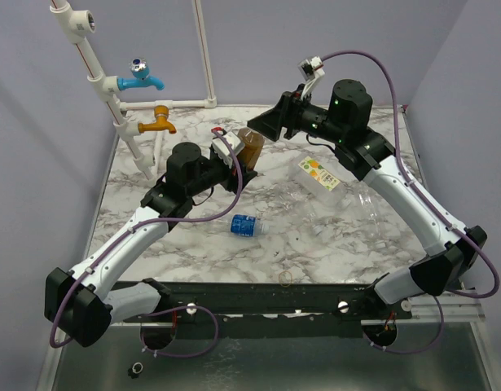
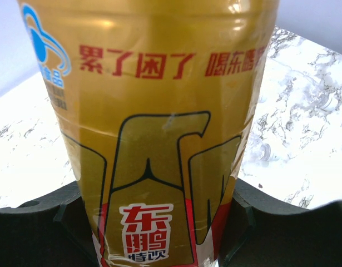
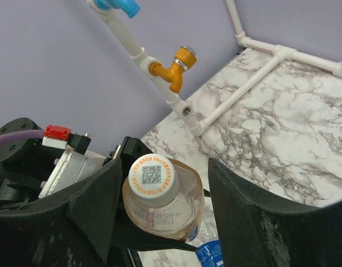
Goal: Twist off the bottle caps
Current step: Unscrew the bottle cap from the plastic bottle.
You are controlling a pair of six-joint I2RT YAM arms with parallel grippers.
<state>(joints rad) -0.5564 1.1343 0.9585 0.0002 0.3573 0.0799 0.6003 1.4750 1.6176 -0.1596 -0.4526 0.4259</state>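
Note:
The amber bottle (image 1: 251,147) with the red-gold label (image 2: 159,139) is held above the table at the back centre. My left gripper (image 1: 240,167) (image 2: 159,222) is shut on its lower body, black fingers (image 2: 254,222) pressed to each side. Its white cap (image 3: 153,179), printed with a QR code and an orange ring, faces the right wrist camera. My right gripper (image 1: 264,130) (image 3: 162,183) straddles that cap and stands open. The left finger (image 3: 98,194) is close beside the cap, and the right finger (image 3: 237,194) is well clear of it.
A blue-labelled bottle (image 1: 246,226) (image 3: 215,253) lies mid-table. A squarish bottle with a green-orange label (image 1: 319,173) and a clear bottle (image 1: 368,208) lie to the right. A thin yellowish ring (image 1: 286,278) sits near the front edge. Blue (image 1: 140,75) and orange (image 1: 160,120) (image 3: 179,64) taps stand on white pipe at back left.

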